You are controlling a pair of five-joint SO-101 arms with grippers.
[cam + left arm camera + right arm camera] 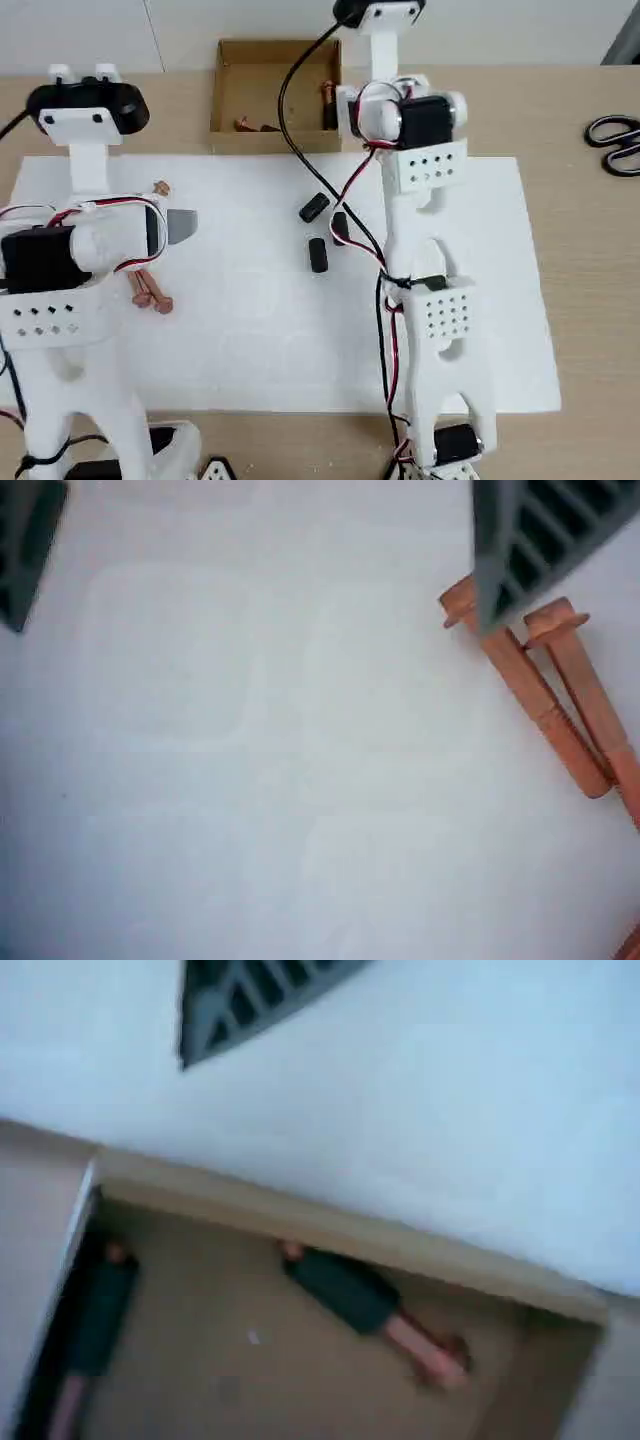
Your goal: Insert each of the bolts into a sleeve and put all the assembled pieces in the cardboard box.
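On the white sheet (250, 340) laid over the surface (590, 300), a small cluster of copper-coloured bolts (530, 700) is seen just beside the left tool (280, 550). Its fingers (545, 540) are held wide apart, one of them hanging over the head of the nearest bolt, and nothing is gripped. A lone bolt (160, 187) lies apart from the cluster, nearer the cardboard box (275, 47), and three black sleeves (314, 208) are scattered near the middle of the sheet, between the two arms. The bolts are judged to be stiff, light and smooth, and likely to roll or slip if pinched near an end. A hold across the shank close under the head is therefore advised, with the threaded end left free for a sleeve. The sleeves look short and round, so they too may roll when nudged. The left arm (60, 260) is folded low over its side of the sheet with the wrist pointed down at the bolts. The right arm (420, 150) is stretched forward to the box, where two assembled pieces (350, 1290) are seen lying on the bottom. Whether the right tool (262, 1002) is apart or together cannot be told.
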